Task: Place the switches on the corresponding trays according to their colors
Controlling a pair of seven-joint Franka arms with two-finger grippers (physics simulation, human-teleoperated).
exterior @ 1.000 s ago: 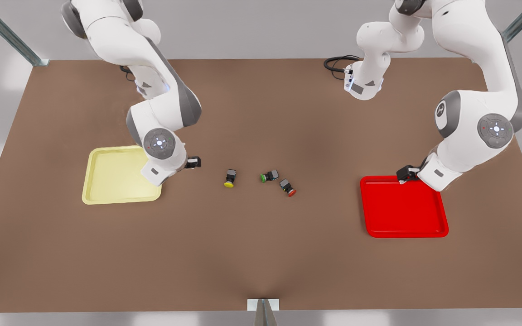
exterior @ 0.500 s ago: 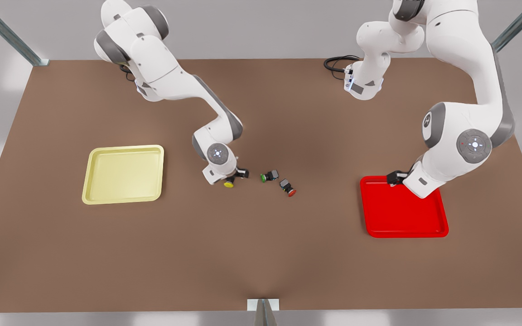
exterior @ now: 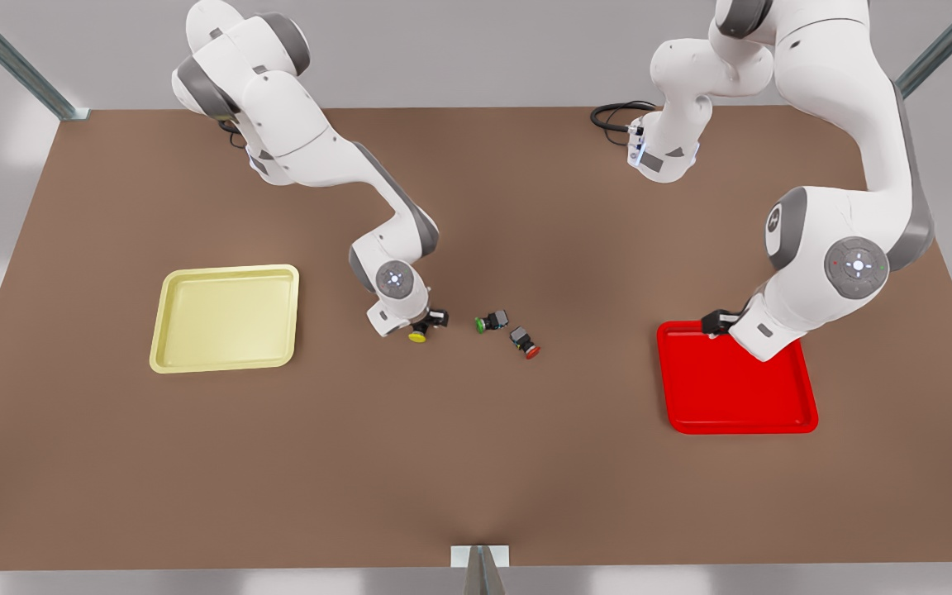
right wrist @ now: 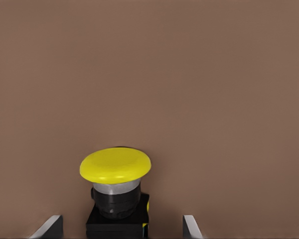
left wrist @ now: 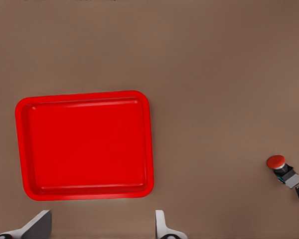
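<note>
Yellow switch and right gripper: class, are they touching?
Apart. The right wrist view shows the yellow switch between the right gripper's open fingertips, bare table visible either side.

The front view looked down steeply from high above the table, facing the two arm bases at its far edge and taking in the whole surface. The left wrist view hung well above the red tray, looking almost straight down (the red switch sat at its edge). The right wrist view sat very close to the yellow switch, just above the tabletop. The front view shared the red tray and red switch with the left wrist view, and the yellow switch with the right.
</note>
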